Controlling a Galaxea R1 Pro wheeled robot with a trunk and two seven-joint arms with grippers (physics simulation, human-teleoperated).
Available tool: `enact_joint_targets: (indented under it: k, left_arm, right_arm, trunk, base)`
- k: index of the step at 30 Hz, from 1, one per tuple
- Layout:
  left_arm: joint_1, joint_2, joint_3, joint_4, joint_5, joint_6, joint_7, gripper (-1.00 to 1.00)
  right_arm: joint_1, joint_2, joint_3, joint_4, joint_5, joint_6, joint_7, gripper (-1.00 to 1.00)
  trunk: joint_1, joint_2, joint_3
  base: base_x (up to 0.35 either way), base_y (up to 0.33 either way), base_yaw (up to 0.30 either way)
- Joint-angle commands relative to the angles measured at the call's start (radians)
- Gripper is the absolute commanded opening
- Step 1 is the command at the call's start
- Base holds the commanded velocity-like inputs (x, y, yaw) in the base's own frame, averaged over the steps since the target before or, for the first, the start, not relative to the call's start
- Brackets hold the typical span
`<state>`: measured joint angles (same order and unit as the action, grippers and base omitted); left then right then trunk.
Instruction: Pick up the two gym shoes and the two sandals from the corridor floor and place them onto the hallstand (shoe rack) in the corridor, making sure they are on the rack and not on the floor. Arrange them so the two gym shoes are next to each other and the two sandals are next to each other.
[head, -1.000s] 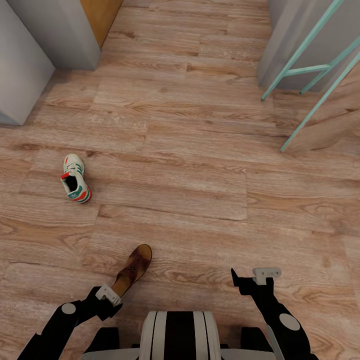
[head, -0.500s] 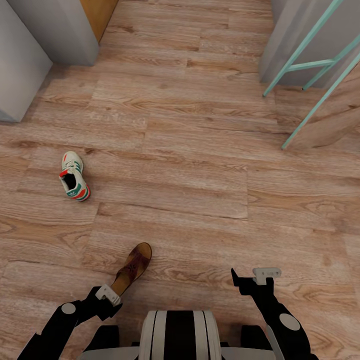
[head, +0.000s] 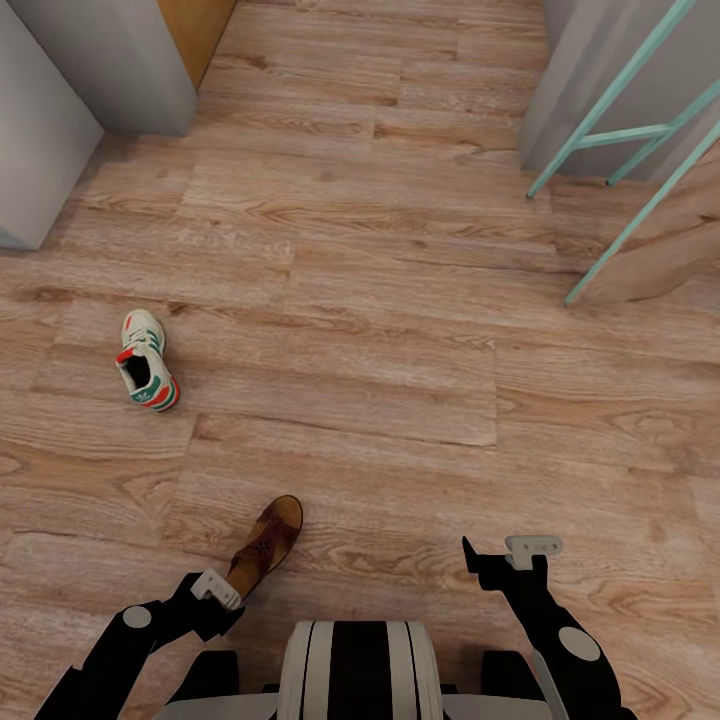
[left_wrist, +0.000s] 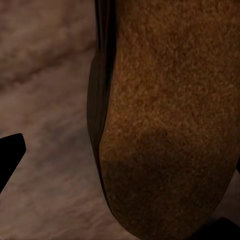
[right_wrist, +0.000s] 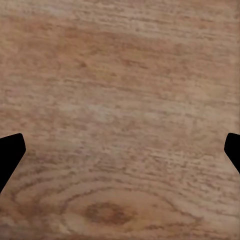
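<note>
One gym shoe (head: 147, 361), white with green stripes and red-orange accents, lies on the corridor floor (head: 380, 330) at the left, well ahead of my left arm. One brown sandal (head: 266, 543) lies on the floor just ahead of my left gripper (head: 215, 588), its heel end at the fingers. In the left wrist view the sandal (left_wrist: 165, 125) looms very close between the spread fingers of the left gripper (left_wrist: 125, 155), which is open. My right gripper (head: 505, 550) hangs open over bare floor (right_wrist: 120, 100), fingertips wide apart in the right gripper (right_wrist: 120, 145) view. The hallstand is out of view.
Grey walls (head: 60, 100) and an orange-brown door (head: 195, 30) close off the far left. A teal metal frame (head: 620, 130) and a slanted wood panel (head: 670, 240) stand at the far right. My base (head: 355, 665) shows at the bottom.
The whole picture has shifted slightly, so the camera moved. The sandal now sits a little nearer my left gripper. Both arms keep their pose.
</note>
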<state>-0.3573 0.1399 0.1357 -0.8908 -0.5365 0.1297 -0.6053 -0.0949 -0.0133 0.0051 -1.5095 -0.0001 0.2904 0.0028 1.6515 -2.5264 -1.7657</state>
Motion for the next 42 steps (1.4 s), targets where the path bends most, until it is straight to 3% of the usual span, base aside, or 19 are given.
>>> enact_joint_targets:
  k: [1, 30, 31, 42]
  left_arm:
    - [0.000, 0.000, 0.002, -0.002, -0.003, 0.005, -0.007, 1.00]
    - [0.000, 0.000, 0.004, -0.001, -0.003, 0.005, -0.005, 1.00]
    - [0.000, 0.000, 0.004, -0.001, -0.003, 0.005, -0.005, -1.00]
    - [0.000, 0.000, 0.005, -0.002, -0.002, 0.006, -0.005, -1.00]
  right_arm:
    - [0.000, 0.000, 0.001, -0.001, 0.000, 0.006, 0.000, 1.00]
    - [0.000, 0.000, 0.000, -0.001, 0.000, 0.006, 0.000, 1.00]
    - [0.000, 0.000, 0.000, -0.001, 0.000, 0.006, 0.000, 1.00]
    - [0.000, 0.000, 0.001, -0.001, 0.000, 0.006, 0.000, 1.00]
  trunk:
    - [0.000, 0.000, 0.000]
    - [0.000, 0.000, 0.000]
    - [0.000, 0.000, 0.000]
    - [0.000, 0.000, 0.000]
  base:
    - [0.006, 0.000, 0.000]
    - [0.000, 0.000, 0.000]
    - [0.000, 0.000, 0.000]
    - [0.000, 0.000, 0.000]
